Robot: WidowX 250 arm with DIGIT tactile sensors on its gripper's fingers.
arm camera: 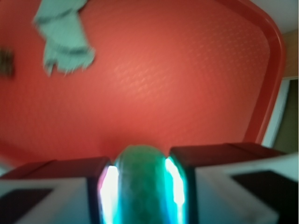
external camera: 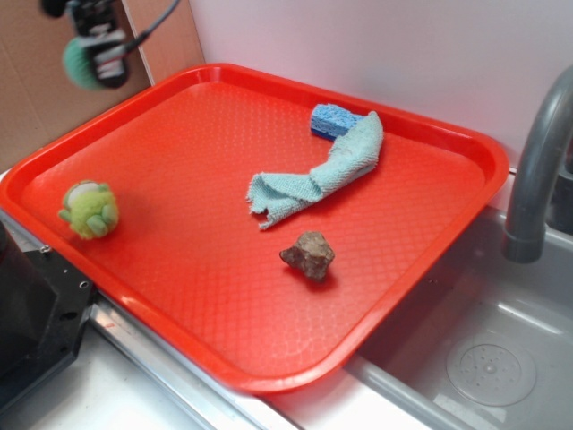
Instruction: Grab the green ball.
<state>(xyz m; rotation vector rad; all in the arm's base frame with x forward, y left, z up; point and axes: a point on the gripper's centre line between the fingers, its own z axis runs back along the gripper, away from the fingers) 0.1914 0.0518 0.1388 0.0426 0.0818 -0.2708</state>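
- In the wrist view, nearest the lens, the claw (arm camera: pixel 140 186) was pinched on the green ball (arm camera: pixel 140 179), one finger pressed against each side, with the ball's rounded top showing between them.
- Beneath the claw lay bare red tray (arm camera: pixel 187 93), and nothing in that view showed the ball touching it; the picture was blurred, so fine detail of the grip could not be read.
- In the exterior view, the front of the tray (external camera: pixel 269 381) sat beside a sink basin (external camera: pixel 483 358), with a grey faucet (external camera: pixel 537 170) to the right.
- On the tray, a lumpy yellow-green toy (external camera: pixel 89 210) rested near the left edge, untouched; it was not the target.
- A brown lump (external camera: pixel 309 254) lay nearer the middle, and behind it a pale blue cloth (external camera: pixel 322 175) draped onto a blue sponge (external camera: pixel 331 118).
- At the upper left, the claw (external camera: pixel 94 64) hung well above the tray's left part with the green ball (external camera: pixel 82 64) held in it.
- Judged from this, the grab looked done: the ball was gripped and raised clear. What remained, if anything, was only keeping hold of it.
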